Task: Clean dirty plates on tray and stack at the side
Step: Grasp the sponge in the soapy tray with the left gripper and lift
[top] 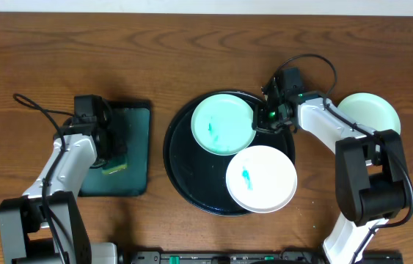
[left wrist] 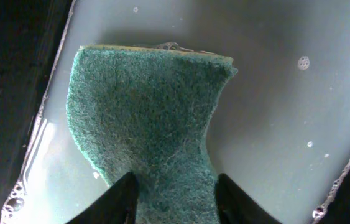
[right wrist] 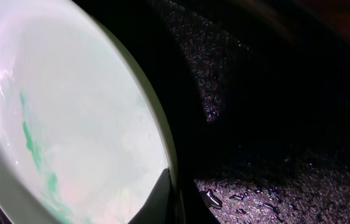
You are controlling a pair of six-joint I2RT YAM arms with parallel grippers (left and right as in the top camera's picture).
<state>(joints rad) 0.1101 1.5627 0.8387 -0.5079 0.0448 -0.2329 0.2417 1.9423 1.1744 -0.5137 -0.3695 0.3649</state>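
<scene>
Fingers of the left gripper pinch the sponge at its waist, soapy water beyond. Right gripper, closed, nips the rim of the green plate on the black tray. Advisable: squeeze firmly, lift straight, hold that plate steady for wiping.

a dark green rectangular tray lies at the left of the overhead frame, its long sides running up and down. a sponge sits in its lower left part. in the left wrist view the sponge shows a green scouring face with a thin yellow layer along its top edge and a narrowed lower part. it lies in cloudy soapy water, with small bubbles at the right and foam along the tray's dark walls
</scene>
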